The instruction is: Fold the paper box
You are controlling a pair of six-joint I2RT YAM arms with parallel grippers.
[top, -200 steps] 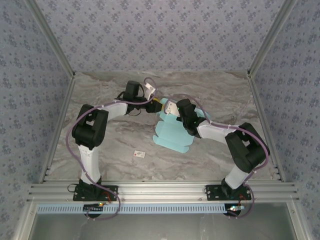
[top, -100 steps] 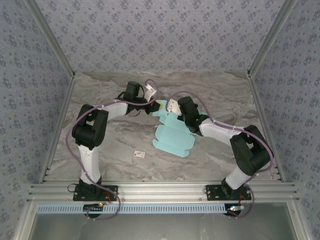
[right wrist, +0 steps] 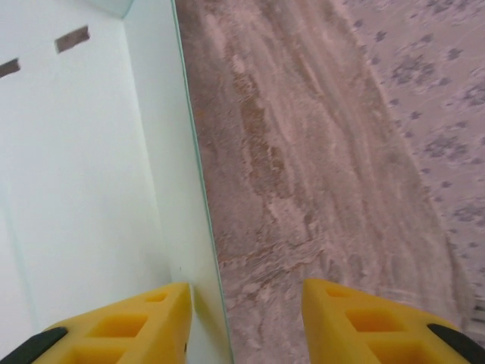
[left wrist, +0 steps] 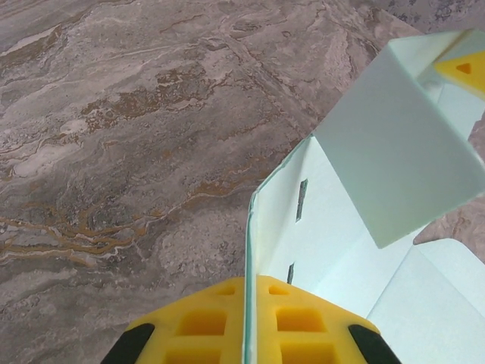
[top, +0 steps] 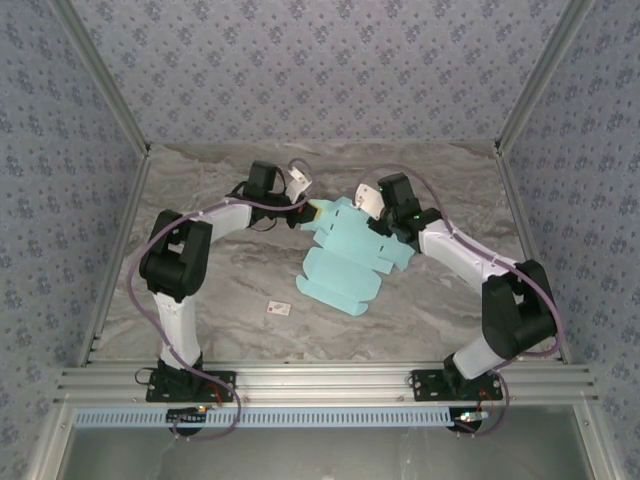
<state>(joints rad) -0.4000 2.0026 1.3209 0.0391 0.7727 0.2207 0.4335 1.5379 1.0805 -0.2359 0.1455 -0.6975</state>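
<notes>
The paper box (top: 348, 262) is a mint die-cut sheet, partly creased, lying mid-table with its far flaps raised. My left gripper (top: 313, 210) is at the sheet's far left corner. In the left wrist view its yellow fingers (left wrist: 189, 330) are shut on the thin edge of an upright panel of the paper box (left wrist: 394, 152). My right gripper (top: 377, 213) is at the far right flap. In the right wrist view the right gripper (right wrist: 246, 311) is open. An edge of the paper box (right wrist: 83, 152) stands just inside its left finger (right wrist: 125, 326), not pinched.
A tiny white tag with a red mark (top: 279, 309) lies on the marble table (top: 200, 290), near-left of the sheet. Patterned walls enclose the table on three sides. An aluminium rail (top: 320, 380) runs along the near edge by the arm bases.
The left gripper has shut on the sheet's edge. The right gripper has opened, let go and swung back to the right. The sheet has slid a little to the left.
</notes>
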